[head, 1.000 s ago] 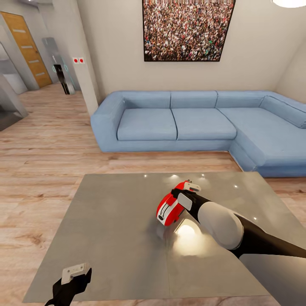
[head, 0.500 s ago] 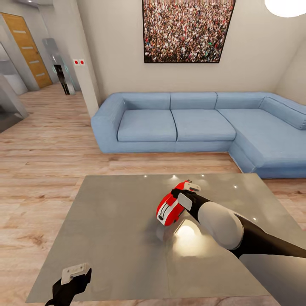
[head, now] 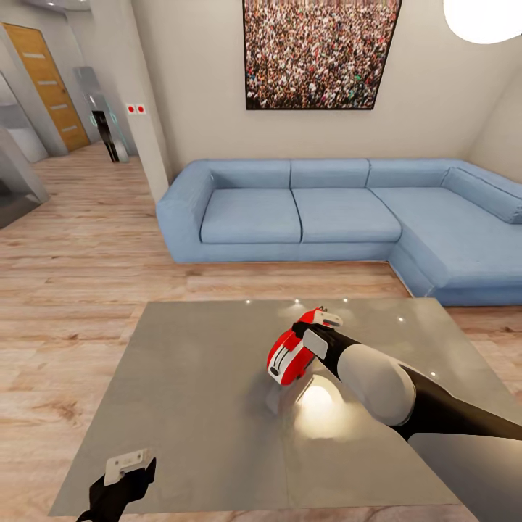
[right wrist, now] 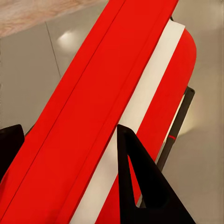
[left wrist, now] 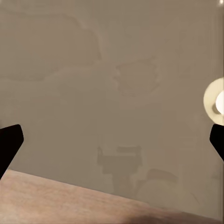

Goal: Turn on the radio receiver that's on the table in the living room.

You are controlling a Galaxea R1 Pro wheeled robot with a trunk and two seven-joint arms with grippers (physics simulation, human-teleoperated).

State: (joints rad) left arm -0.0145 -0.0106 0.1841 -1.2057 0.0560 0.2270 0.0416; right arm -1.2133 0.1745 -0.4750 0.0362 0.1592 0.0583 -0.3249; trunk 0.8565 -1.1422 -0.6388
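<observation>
A: Where is the radio receiver [head: 288, 357] right now?

B: In the right gripper's hold, just above the middle of the worktop [head: 188, 391], tilted, not flat. The blue sofa [head: 326, 217] is beyond it, across a strip of wood floor [head: 80, 275].

A: And the right gripper [head: 319, 328]?

B: Right against the radio's red shell. In the right wrist view 1 dark finger [right wrist: 140, 186] lies over the white trim, and the other is a sliver at the picture's edge with the red body [right wrist: 107, 107] between them. The fingers look spread around the casing and hold it.

A: The left gripper [head: 129, 473]?

B: Hovering at the near edge of the worktop, well apart from the radio. Its fingers [left wrist: 9, 142] are spread wide with nothing between them, just grey stone and the reflection of a lamp.

A: How will the radio handle?

B: My guess is a light, rigid shell with a smooth, glossy surface, so it would probably slide or roll on that polished top under any sideways push. It is already tilted, so a nudge could tip it further. The thin handle [right wrist: 179, 119] looks too slim to be a sound grip.

A: So where to keep hold?

B: Across the broad red flanks, if at all. The task needs only a press on the switch or dial, which I cannot make out here.
</observation>
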